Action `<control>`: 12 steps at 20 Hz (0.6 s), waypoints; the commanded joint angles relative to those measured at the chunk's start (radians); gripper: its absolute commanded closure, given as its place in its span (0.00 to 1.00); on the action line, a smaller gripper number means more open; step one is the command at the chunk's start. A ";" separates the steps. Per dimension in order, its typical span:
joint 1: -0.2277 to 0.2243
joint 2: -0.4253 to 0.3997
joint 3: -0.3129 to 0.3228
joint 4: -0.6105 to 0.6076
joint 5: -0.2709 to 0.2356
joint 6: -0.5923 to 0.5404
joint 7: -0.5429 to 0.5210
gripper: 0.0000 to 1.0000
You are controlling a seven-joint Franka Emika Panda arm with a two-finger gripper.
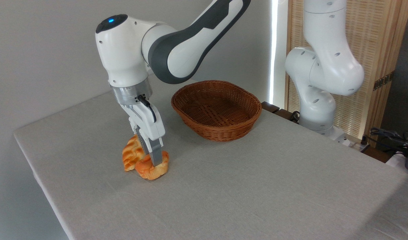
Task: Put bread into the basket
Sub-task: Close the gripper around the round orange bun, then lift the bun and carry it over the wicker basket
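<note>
A single fixed camera looks down at an angle across the bench [257, 186] from beyond its near edge, set fairly close. It faces the far corner, where the arm's base [318, 110] stands before a wall.

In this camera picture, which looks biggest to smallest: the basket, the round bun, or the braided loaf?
1. Basket, clearly largest.
2 and 3. Bun and loaf: look alike in size, and the gripper hides part of the loaf, so no ranking.

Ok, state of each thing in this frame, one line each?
bun: on the table, gripper fingers down on it, not lifted.
loaf: on the table, right behind the bun, partly hidden.
basket: upright, nothing in it.
gripper: lowered onto the bun; whether it has closed cannot be told.
</note>
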 commanded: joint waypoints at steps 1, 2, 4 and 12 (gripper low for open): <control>-0.002 -0.043 0.007 0.075 -0.006 -0.140 0.010 0.63; -0.002 -0.062 0.005 0.090 -0.009 -0.186 0.012 0.63; -0.004 -0.120 0.003 0.097 -0.043 -0.257 0.017 0.61; -0.177 -0.470 0.017 -0.131 -0.072 -0.472 0.035 0.59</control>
